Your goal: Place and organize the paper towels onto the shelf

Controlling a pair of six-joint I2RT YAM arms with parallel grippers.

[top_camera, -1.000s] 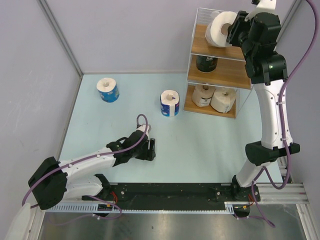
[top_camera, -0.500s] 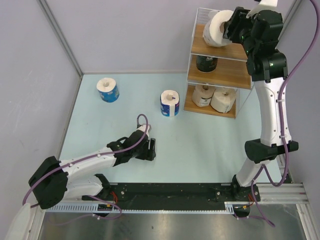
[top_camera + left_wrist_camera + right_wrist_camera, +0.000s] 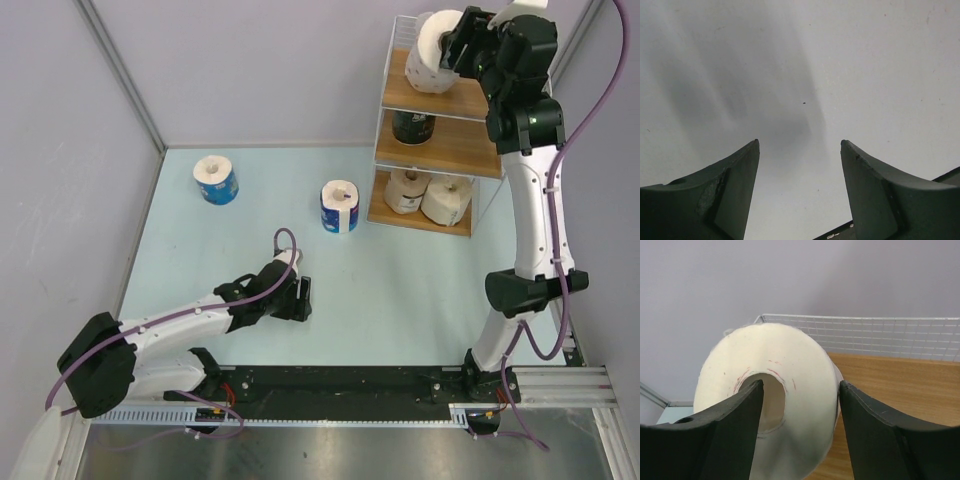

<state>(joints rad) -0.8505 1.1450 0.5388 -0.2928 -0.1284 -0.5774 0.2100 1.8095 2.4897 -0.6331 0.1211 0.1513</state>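
**Desk:** Overhead, how far along?

**Me:** I'd say four of six. The white roll (image 3: 432, 50) is at the shelf's (image 3: 440, 150) top tier and the dark roll (image 3: 411, 127) is mid-tier. Two pale rolls (image 3: 406, 190) (image 3: 446, 200) sit below. Two blue rolls (image 3: 215, 178) (image 3: 340, 206) wait on the counter (image 3: 400, 290).

**Desk:** Wrists?

**Me:** My left end effector (image 3: 800, 150) gapes, empty. My right end effector (image 3: 801, 390) straddles the white roll with spread jaws. I can't tell whether it's gripping.

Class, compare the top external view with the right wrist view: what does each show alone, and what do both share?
Only top external: two blue rolls on the table, the dark roll, two pale rolls on the bottom tier, the left gripper. Only right wrist: a close look at the red specks on the white roll and the wire mesh grid. Both: that roll on the shelf's top board, the right gripper at it.
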